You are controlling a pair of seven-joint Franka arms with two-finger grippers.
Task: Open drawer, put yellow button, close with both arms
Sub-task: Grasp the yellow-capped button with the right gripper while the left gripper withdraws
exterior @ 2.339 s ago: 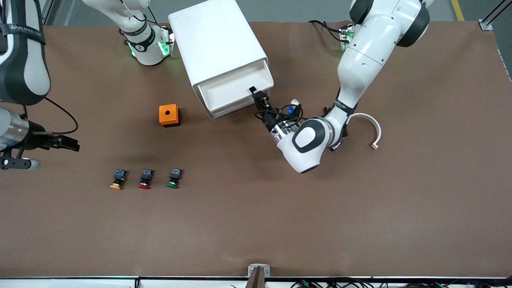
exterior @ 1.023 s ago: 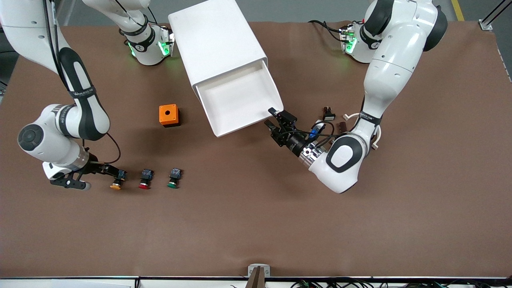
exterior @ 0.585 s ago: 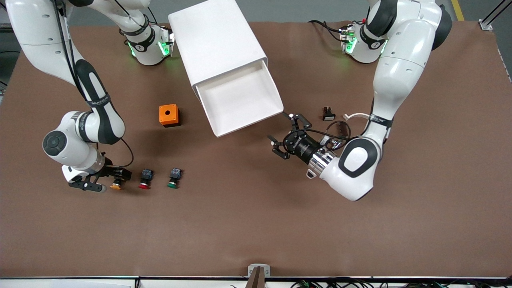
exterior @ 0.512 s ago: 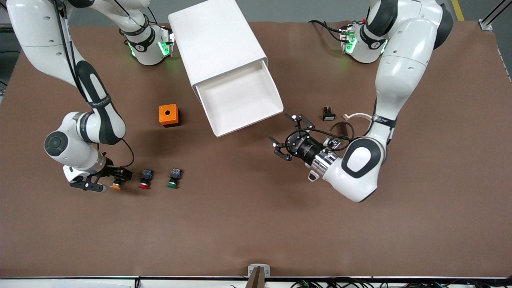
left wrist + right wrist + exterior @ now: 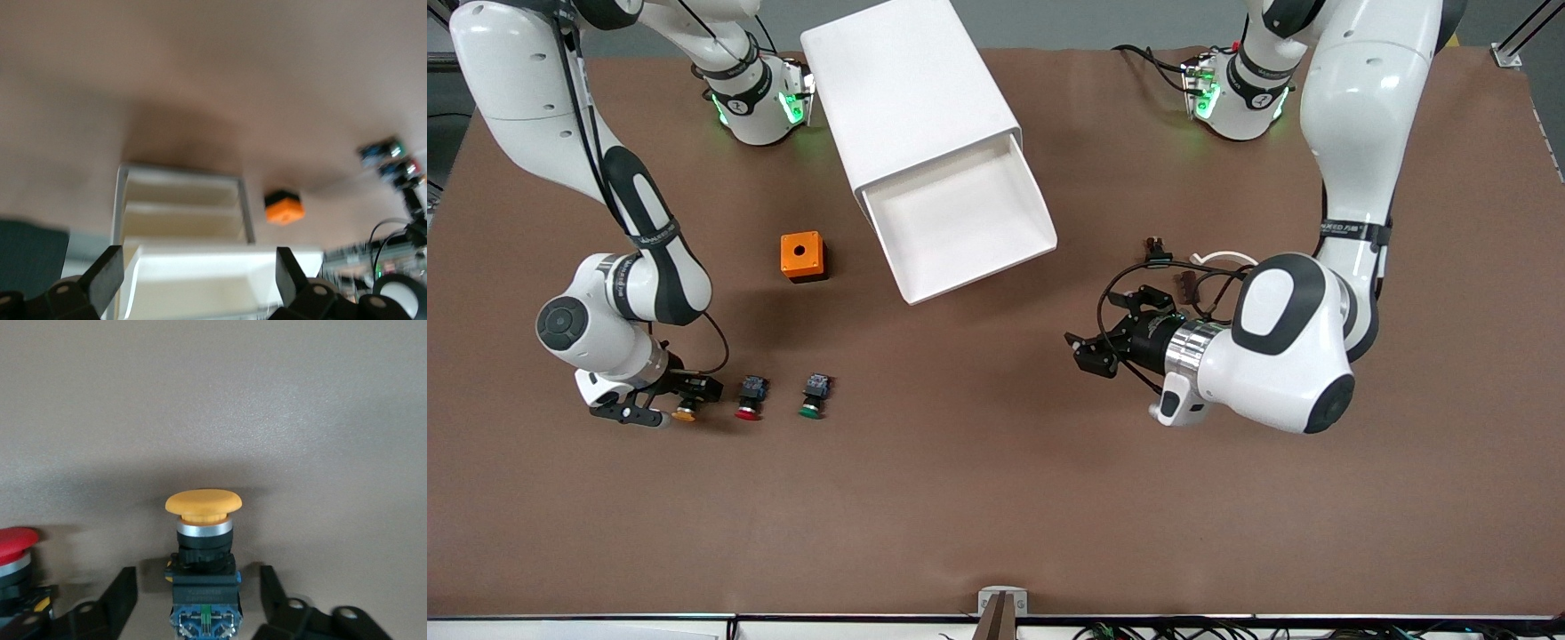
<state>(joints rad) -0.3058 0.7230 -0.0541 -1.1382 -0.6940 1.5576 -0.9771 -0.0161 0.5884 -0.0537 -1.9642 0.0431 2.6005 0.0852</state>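
Note:
The drawer [image 5: 960, 222], uppermost in the white cabinet [image 5: 911, 98], stands pulled out and empty. It also shows in the left wrist view [image 5: 200, 273]. The yellow button [image 5: 684, 413] lies on the table at the right arm's end of a row of three, cap toward the front camera. My right gripper [image 5: 691, 391] is low at it, open. In the right wrist view the yellow button [image 5: 203, 540] sits between the fingers [image 5: 123, 593], which stand clear of its black body. My left gripper [image 5: 1107, 327] is open and empty, over the table apart from the drawer's front.
A red button [image 5: 748, 400] and a green button [image 5: 812, 397] lie beside the yellow one. An orange box [image 5: 803, 256] stands beside the cabinet. Small black parts [image 5: 1156, 253] and a white curved piece [image 5: 1223, 258] lie near the left arm.
The left gripper pulled the drawer out, let go, opened and drew back from it. The right arm came down and set its open fingers round the yellow button.

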